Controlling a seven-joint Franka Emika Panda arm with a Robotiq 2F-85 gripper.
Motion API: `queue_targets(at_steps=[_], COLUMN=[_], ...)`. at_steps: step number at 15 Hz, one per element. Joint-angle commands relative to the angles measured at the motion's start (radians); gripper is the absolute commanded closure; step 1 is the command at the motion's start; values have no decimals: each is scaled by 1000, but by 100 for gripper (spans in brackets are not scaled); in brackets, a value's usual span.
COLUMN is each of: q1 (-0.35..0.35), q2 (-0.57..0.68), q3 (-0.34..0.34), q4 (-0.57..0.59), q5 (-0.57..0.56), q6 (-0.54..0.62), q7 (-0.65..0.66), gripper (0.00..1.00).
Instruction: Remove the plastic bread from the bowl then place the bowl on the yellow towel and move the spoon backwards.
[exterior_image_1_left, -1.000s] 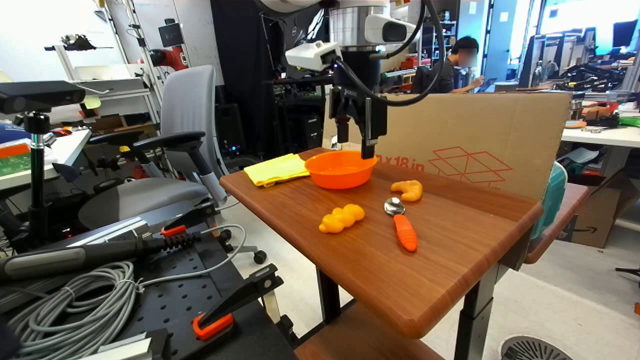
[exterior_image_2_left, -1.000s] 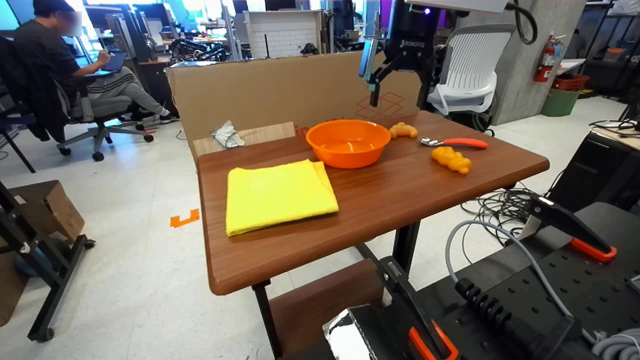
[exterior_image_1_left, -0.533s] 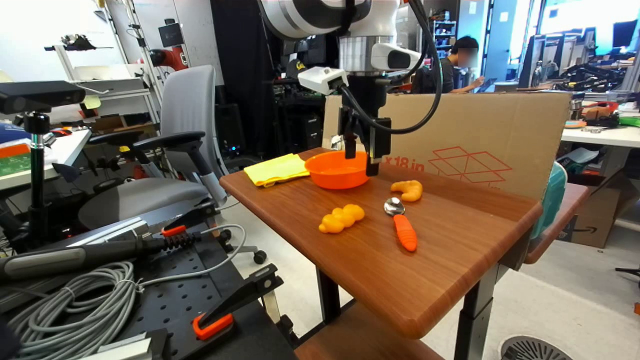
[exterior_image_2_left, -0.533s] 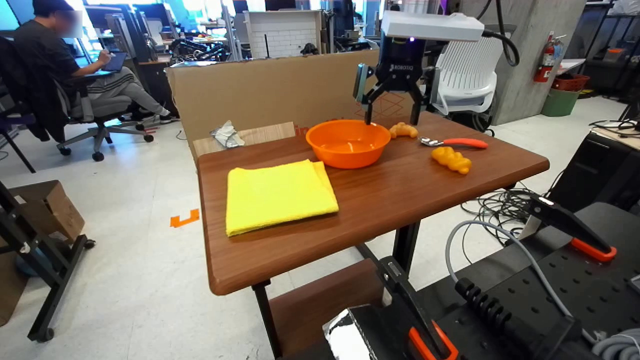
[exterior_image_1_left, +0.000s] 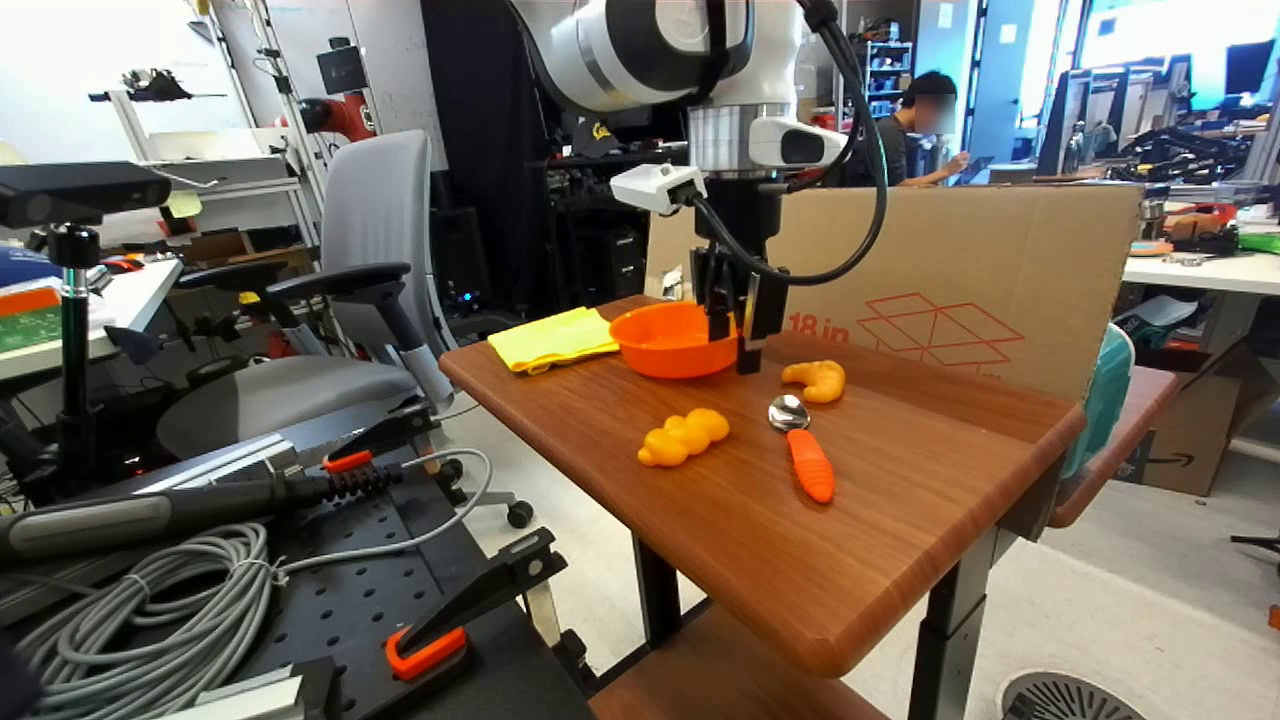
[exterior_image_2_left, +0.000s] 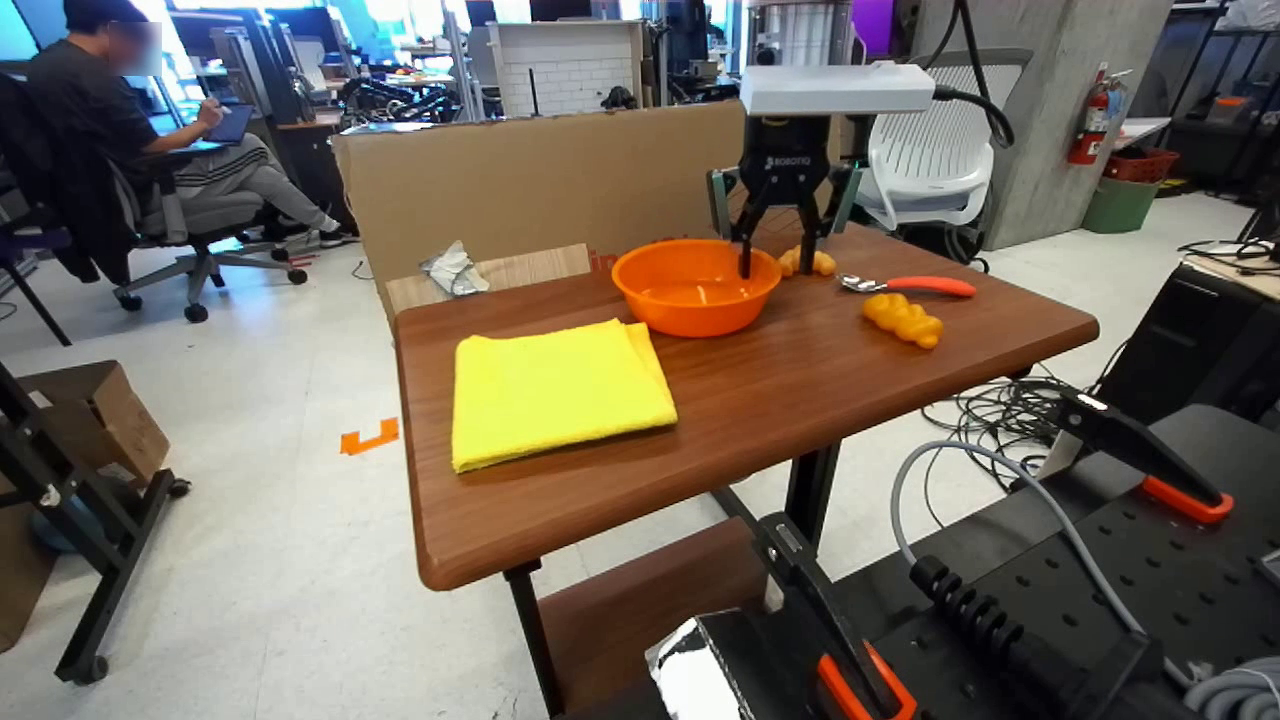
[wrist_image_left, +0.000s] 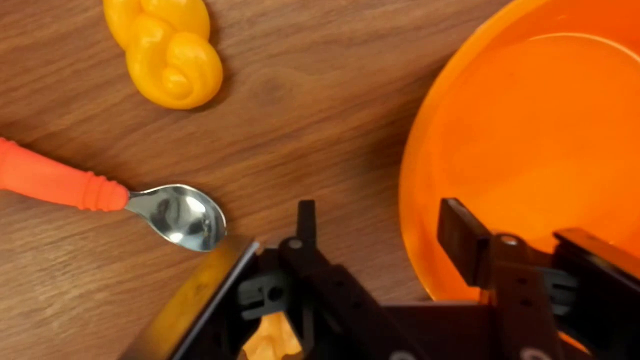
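The orange bowl (exterior_image_1_left: 660, 345) (exterior_image_2_left: 690, 312) (wrist_image_left: 540, 125) is upright on the table, and nothing shows in it. My gripper (exterior_image_1_left: 733, 352) (exterior_image_2_left: 776, 273) (wrist_image_left: 378, 212) is open around its near rim: one finger inside, one outside, a gap on both sides of the wall. A braided yellow plastic bread (exterior_image_1_left: 683, 438) (exterior_image_2_left: 903, 320) (wrist_image_left: 175, 65) and a curved one (exterior_image_1_left: 825, 382) (exterior_image_2_left: 824, 264) lie on the table; the curved one is mostly hidden in the wrist view. The spoon (exterior_image_1_left: 810, 465) (exterior_image_2_left: 925, 286) (wrist_image_left: 65, 182) lies beside them. The folded yellow towel (exterior_image_1_left: 555, 342) (exterior_image_2_left: 560, 395) is beside the bowl.
A cardboard panel (exterior_image_1_left: 950, 250) (exterior_image_2_left: 550, 180) stands along one table edge. The brown table (exterior_image_1_left: 880, 560) has rounded corners. A black perforated bench (exterior_image_1_left: 350, 590) with clamps and a coiled cable stands alongside.
My gripper has come down from above the bowl's edge until its fingers stand on both sides of the rim. The fingers have moved closer together. The objects have not moved.
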Motion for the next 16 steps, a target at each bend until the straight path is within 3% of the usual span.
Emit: queue_targets(at_steps=[1,6,8,10,16], q1=[24,21,18,13,1], q2=[29,27,22,13,-49], q3=[-22,-17,-13,-8,10], q4=[38,44,47,42,-16], q5=[-31,-33,-30,-25,-15], q6=[-3,-8,-7,-1,27], q7=[27,19,13,3,-46], gripper=[66,100,96,100,98])
